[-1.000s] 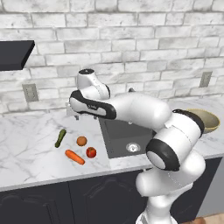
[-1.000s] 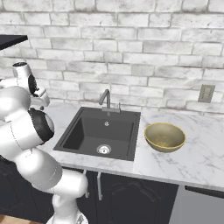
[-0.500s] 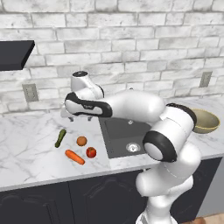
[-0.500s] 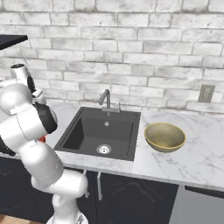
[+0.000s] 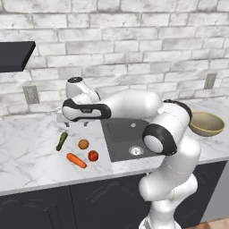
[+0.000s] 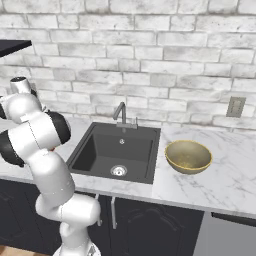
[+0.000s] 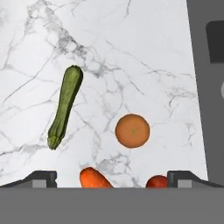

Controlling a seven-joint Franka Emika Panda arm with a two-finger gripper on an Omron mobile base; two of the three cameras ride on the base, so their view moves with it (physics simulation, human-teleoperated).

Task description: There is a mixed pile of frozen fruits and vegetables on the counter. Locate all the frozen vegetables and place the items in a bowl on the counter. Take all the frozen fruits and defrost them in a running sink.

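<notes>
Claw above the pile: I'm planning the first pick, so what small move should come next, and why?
Probably lower the open claw toward the green stick: it lies alone on the counter, apart from the orange fruit, and nothing is held yet.

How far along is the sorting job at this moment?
Nothing is sorted yet. The green stick, carrot, orange ball and red ball all lie on the counter left of the sink. The bowl is empty. The gripper hangs open above the pile, holding nothing. All four moves remain.
</notes>
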